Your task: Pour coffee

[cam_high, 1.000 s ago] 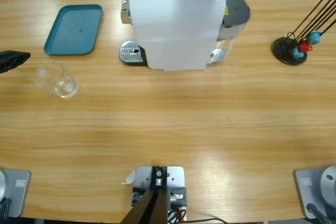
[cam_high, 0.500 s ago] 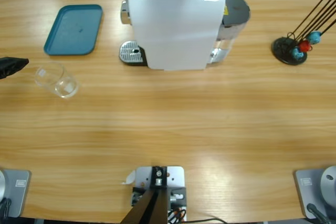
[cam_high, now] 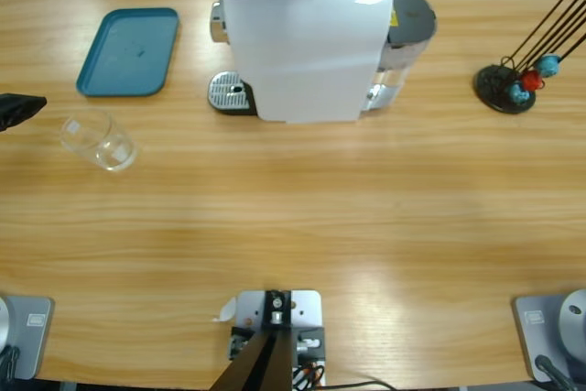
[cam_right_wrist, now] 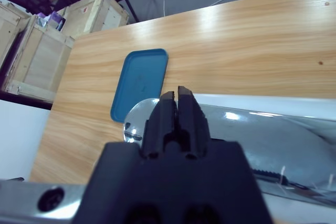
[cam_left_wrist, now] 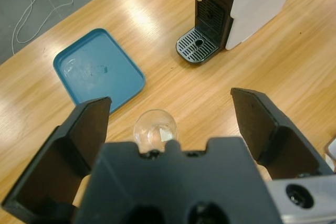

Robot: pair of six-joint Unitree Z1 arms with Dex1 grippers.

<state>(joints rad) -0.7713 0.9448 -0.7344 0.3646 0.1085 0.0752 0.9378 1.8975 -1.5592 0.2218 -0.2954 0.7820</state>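
Wooden tabletop (cam_high: 302, 217) fills the high view, bare across its near half. Further back on the left a clear glass (cam_high: 97, 140) stands upright on the wood; any coffee in it cannot be made out. Just beside it at the left edge pokes the black tip of the left gripper (cam_high: 20, 108), apart from the glass. Along the left wrist view that gripper (cam_left_wrist: 170, 111) has its jaws spread wide with nothing between them, the glass (cam_left_wrist: 155, 129) showing past its body. Beyond the glass sits a blue tray (cam_high: 128, 52), and at mid-table the white coffee machine (cam_high: 307, 43) with its drip grate (cam_high: 231, 93) facing left. Far right stands a black stand (cam_high: 504, 89) with thin rods. At the back, over the machine's top, the right gripper (cam_right_wrist: 176, 97) has its jaws pressed together, holding nothing, above the silver lever (cam_right_wrist: 273, 135).
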